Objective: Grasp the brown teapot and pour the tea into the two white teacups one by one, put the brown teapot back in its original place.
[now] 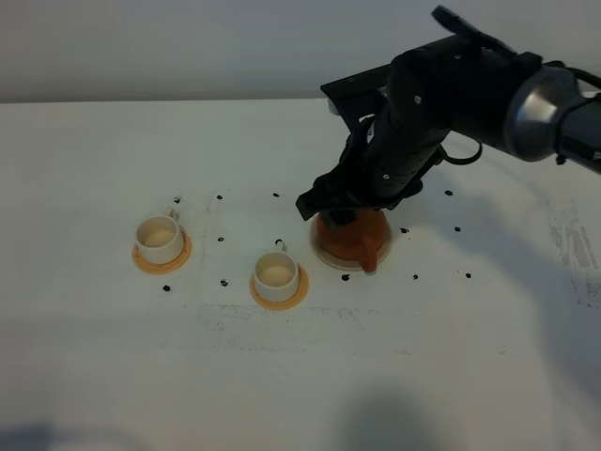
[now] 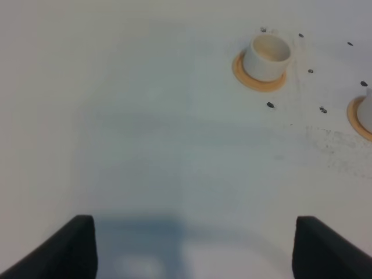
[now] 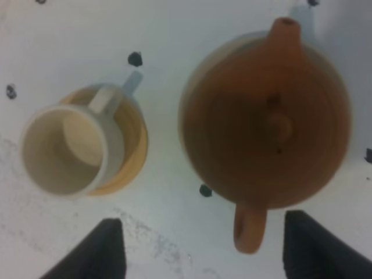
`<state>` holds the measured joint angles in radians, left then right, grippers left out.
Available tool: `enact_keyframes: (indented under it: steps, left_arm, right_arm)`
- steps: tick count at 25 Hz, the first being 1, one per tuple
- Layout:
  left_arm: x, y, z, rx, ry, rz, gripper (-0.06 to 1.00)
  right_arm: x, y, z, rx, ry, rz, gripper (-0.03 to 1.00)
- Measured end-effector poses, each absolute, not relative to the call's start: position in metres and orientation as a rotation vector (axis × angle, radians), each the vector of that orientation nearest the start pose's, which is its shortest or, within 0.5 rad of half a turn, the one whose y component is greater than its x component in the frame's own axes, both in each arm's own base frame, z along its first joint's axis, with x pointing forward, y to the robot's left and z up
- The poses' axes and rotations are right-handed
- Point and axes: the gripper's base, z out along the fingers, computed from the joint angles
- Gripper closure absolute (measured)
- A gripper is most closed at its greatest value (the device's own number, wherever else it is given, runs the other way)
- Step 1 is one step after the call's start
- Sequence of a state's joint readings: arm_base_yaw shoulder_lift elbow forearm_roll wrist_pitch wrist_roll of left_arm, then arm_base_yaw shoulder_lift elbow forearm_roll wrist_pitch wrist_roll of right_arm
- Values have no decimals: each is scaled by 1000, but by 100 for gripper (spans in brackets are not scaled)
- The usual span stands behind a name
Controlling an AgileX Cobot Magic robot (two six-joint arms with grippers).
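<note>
The brown teapot (image 1: 353, 237) sits on its cream saucer (image 1: 325, 252), right of the two white teacups. The left teacup (image 1: 158, 239) and the middle teacup (image 1: 276, 273) each stand on an orange coaster. My right gripper (image 1: 340, 209) hovers just above the teapot and hides its top. In the right wrist view it (image 3: 212, 250) is open, and the teapot (image 3: 267, 122) lies below it with its straight handle (image 3: 250, 228) between the fingers, untouched. The middle teacup (image 3: 64, 152) is beside the teapot. My left gripper (image 2: 195, 250) is open, empty and over bare table; one teacup (image 2: 267, 54) is far ahead.
Small black dots (image 1: 219, 198) mark the white table around the cups and the saucer. A second coaster (image 2: 361, 119) shows at the edge of the left wrist view. The left arm is outside the exterior view.
</note>
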<state>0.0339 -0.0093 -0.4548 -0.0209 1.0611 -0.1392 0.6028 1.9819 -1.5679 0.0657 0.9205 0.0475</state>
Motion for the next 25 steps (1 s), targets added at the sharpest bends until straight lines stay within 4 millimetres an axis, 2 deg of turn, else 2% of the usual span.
enact_keyframes:
  steps: [4,12,25]
  left_arm:
    - [-1,-2,265,-179,2074,-90,27]
    - [-1,-2,265,-179,2074,-90,27]
    - [-1,-2,265,-179,2074,-90,27]
  right_arm:
    - [347,242,212,-689,2806,210,40]
    - [358,219,210,-564,2864,130,40]
    - [362,223,185,-547,2930,153,40]
